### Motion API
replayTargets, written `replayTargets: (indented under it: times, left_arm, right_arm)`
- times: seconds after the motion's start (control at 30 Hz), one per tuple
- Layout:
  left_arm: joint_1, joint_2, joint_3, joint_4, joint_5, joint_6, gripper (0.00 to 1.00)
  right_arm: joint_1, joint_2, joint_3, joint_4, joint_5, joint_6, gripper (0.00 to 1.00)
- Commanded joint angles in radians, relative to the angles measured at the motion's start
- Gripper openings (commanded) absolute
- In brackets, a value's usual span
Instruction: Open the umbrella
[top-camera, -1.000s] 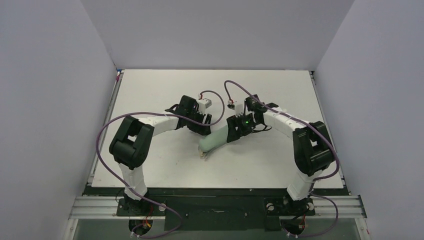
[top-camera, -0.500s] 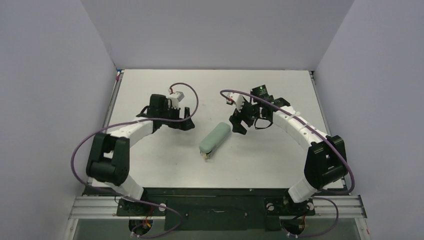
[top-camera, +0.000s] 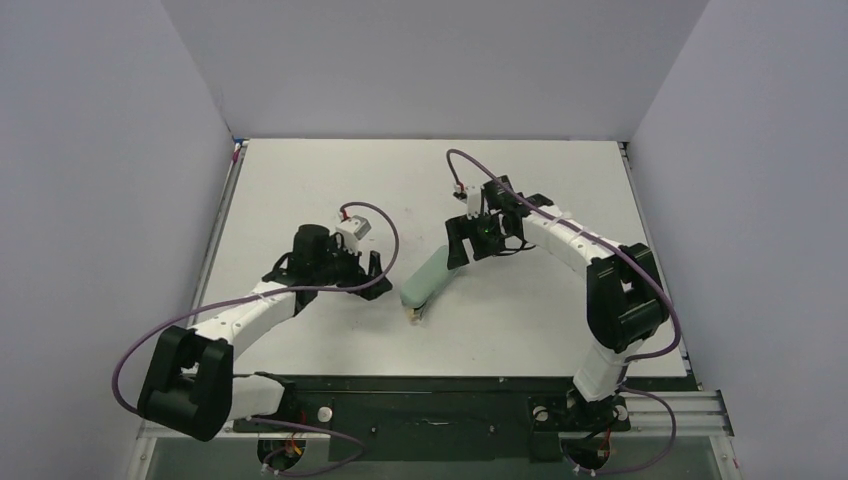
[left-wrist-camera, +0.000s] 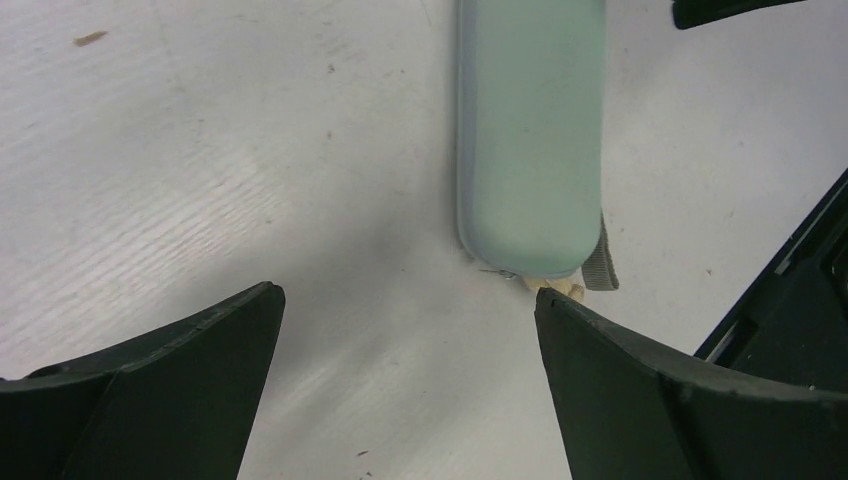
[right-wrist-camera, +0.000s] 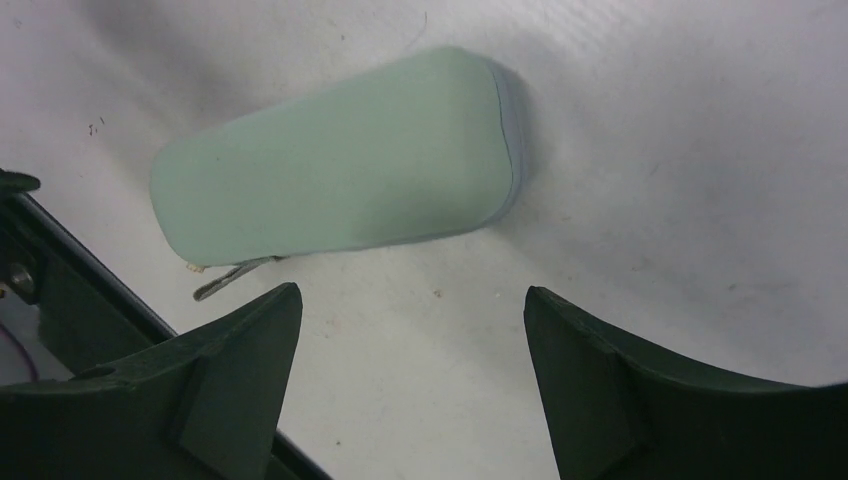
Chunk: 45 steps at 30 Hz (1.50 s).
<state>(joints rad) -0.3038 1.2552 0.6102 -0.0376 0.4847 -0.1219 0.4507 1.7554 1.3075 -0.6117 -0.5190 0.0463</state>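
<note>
The umbrella (top-camera: 427, 276) lies bundled as a pale mint-green oblong pouch on the white table, slanting from upper right to lower left. A grey strap and a bit of tan handle stick out at its near end (left-wrist-camera: 575, 287). My left gripper (top-camera: 378, 277) is open just left of the pouch, empty. In the left wrist view (left-wrist-camera: 408, 305) the pouch (left-wrist-camera: 530, 130) lies ahead between the jaws. My right gripper (top-camera: 460, 245) is open at the pouch's far end, empty. The right wrist view (right-wrist-camera: 412, 305) shows the pouch (right-wrist-camera: 340, 180) just beyond the fingertips.
The white table (top-camera: 300, 180) is boxed in by grey walls on three sides. A black rail (top-camera: 430, 385) runs along the near edge by the arm bases. Purple cables loop off both wrists.
Both grippers let go of the pouch and swung away, then the right one came back. The left arm has risen and moved off to the left; the right gripper returned to the pouch's far end. The pouch barely moved.
</note>
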Motion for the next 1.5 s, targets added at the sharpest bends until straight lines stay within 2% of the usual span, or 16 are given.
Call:
replayTargets:
  times: [0.0,0.13,0.23,0.27,0.4,0.53,0.73,0.9,1.07,1.2,1.47]
  left_arm:
    - [-0.100,0.040,0.000,0.140,0.032,-0.016,0.94]
    - [-0.146,0.133,0.018,0.208,0.034,-0.037,0.84]
    - [-0.154,0.238,0.059,0.272,0.051,-0.119,0.71]
    - [-0.156,0.260,0.068,0.293,0.062,-0.132,0.64]
    - [-0.182,0.370,0.135,0.354,0.097,-0.197,0.48]
    - [-0.211,0.453,0.188,0.414,0.108,-0.261,0.42]
    - [-0.225,0.498,0.234,0.419,0.083,-0.253,0.41]
    - [-0.225,0.422,0.194,0.372,-0.007,-0.175,0.46]
    - [-0.265,0.317,0.102,0.332,-0.135,-0.094,0.47]
    - [-0.337,0.308,0.069,0.368,-0.284,-0.047,0.47]
    - [-0.396,0.418,0.069,0.521,-0.379,-0.039,0.46]
  right_arm:
    - [-0.006,-0.059,-0.061,0.033,-0.004,0.231,0.78]
    - [-0.011,-0.005,-0.089,0.109,-0.050,0.351,0.78]
    - [-0.018,0.016,-0.104,0.177,-0.088,0.391,0.78]
    - [-0.019,0.019,-0.109,0.187,-0.103,0.404,0.78]
    - [-0.023,0.058,-0.111,0.211,-0.119,0.431,0.78]
    - [-0.051,0.112,-0.121,0.251,-0.146,0.483,0.78]
    - [-0.106,0.150,-0.130,0.314,-0.132,0.529,0.76]
    - [-0.118,0.188,-0.139,0.332,-0.109,0.525,0.65]
    - [-0.118,0.210,-0.166,0.427,-0.129,0.588,0.54]
    - [-0.122,0.215,-0.226,0.528,-0.161,0.678,0.48]
    - [-0.128,0.223,-0.292,0.602,-0.176,0.740,0.44]
